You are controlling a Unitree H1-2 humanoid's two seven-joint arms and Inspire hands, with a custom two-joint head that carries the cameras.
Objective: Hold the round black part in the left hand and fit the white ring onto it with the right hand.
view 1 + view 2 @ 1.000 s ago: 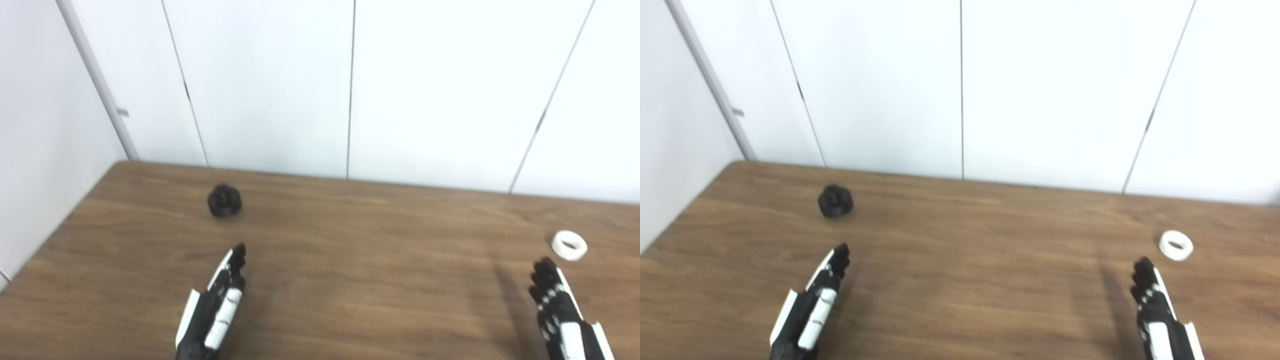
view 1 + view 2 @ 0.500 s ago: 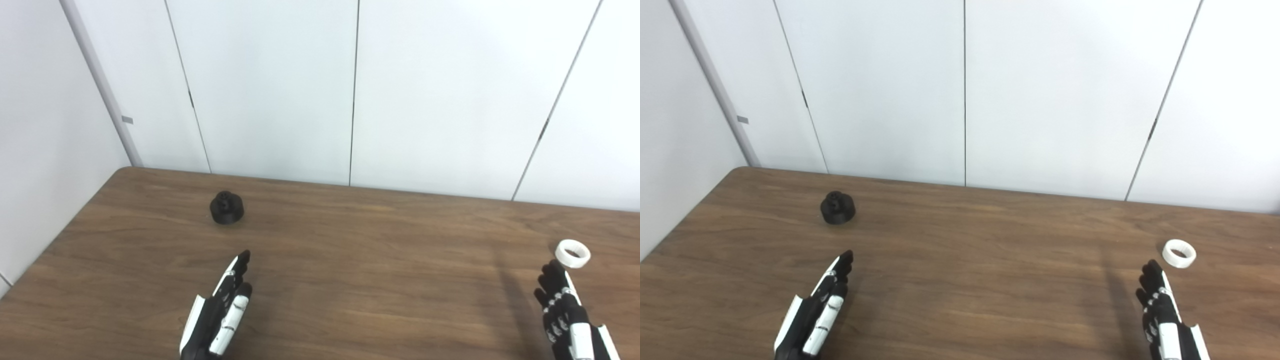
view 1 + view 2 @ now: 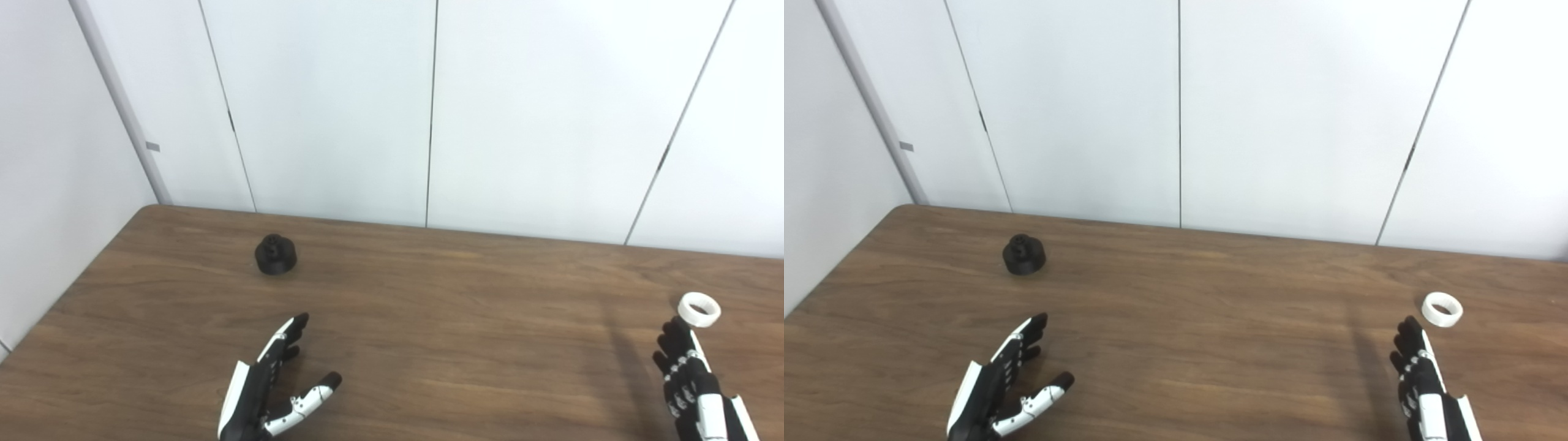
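Black round part (image 3: 276,255) has a knobbed top; white ring (image 3: 699,309) lies flat.

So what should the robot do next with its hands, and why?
Probably reach the left hand forward to the black part. That hand is open, thumb spread, and holds nothing, and the part sits alone on the table ahead of it. The white ring lies just past the right hand, also untouched.

Bright, even light; sharp frames, faint soft shadows.
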